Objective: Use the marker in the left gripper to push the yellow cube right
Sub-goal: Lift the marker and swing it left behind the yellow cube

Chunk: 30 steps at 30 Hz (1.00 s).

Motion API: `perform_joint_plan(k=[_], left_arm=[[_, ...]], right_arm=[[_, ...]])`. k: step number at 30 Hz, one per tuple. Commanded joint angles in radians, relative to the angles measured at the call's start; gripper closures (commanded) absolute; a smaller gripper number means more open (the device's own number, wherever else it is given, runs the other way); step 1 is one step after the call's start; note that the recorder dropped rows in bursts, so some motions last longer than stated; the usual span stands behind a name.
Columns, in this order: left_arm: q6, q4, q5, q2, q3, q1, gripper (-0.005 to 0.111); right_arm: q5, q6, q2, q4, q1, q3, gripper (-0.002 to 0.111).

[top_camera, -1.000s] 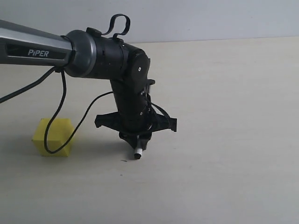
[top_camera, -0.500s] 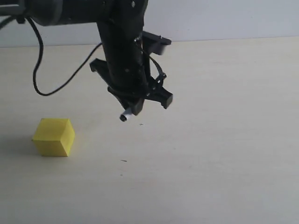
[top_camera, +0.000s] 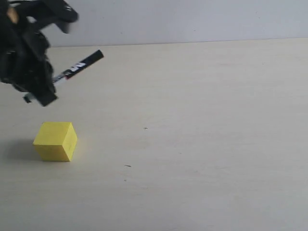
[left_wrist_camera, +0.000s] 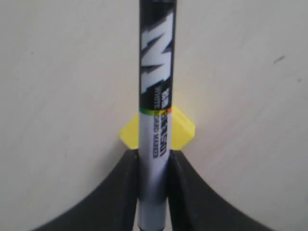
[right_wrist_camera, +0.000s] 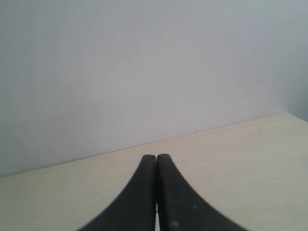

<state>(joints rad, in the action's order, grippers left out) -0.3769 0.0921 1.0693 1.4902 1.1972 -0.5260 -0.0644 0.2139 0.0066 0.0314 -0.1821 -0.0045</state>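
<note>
The yellow cube (top_camera: 55,141) rests on the table at the left of the exterior view. Above it and apart from it hangs my left gripper (top_camera: 50,82), blurred, shut on the marker (top_camera: 79,65). The marker slants up to the right, with its black end highest. In the left wrist view the marker (left_wrist_camera: 156,72) runs out from between the left gripper (left_wrist_camera: 153,156) fingers. Behind its barrel the yellow cube (left_wrist_camera: 184,130) shows partly. The right gripper (right_wrist_camera: 156,159) is shut with nothing in it, and it does not show in the exterior view.
The pale table (top_camera: 202,144) stretches to the right of the cube, with only a few tiny dark specks (top_camera: 127,166) on it. A white wall (top_camera: 192,19) stands behind the table's far edge.
The left arm has swung from the middle of the table up and to the left. The marker, which pointed down, now slants up to the right. The cube has stayed put.
</note>
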Motion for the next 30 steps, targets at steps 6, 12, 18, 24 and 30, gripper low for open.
perform_joint_plan(k=[6,12,18,24,30], left_arm=[[-0.174,-0.002,0.039,-0.177,-0.090,0.226,0.107],[-0.483,0.026,0.065,-0.170,-0.182,0.227,0.107],[-0.524,0.196,-0.038,-0.134,-0.267,0.227,0.107],[-0.746,0.066,-0.098,-0.084,-0.274,0.316,0.107],[-0.815,0.027,-0.184,-0.037,-0.274,0.507,0.107]], right_arm=[[0.009,-0.003,-0.007,0.001,-0.004,0.005,0.108],[0.009,-0.003,-0.007,0.001,-0.004,0.005,0.108],[0.009,-0.003,-0.007,0.001,-0.004,0.005,0.108],[0.009,-0.003,-0.007,0.001,-0.004,0.005,0.108],[0.009,-0.003,-0.007,0.001,-0.004,0.005,0.108]])
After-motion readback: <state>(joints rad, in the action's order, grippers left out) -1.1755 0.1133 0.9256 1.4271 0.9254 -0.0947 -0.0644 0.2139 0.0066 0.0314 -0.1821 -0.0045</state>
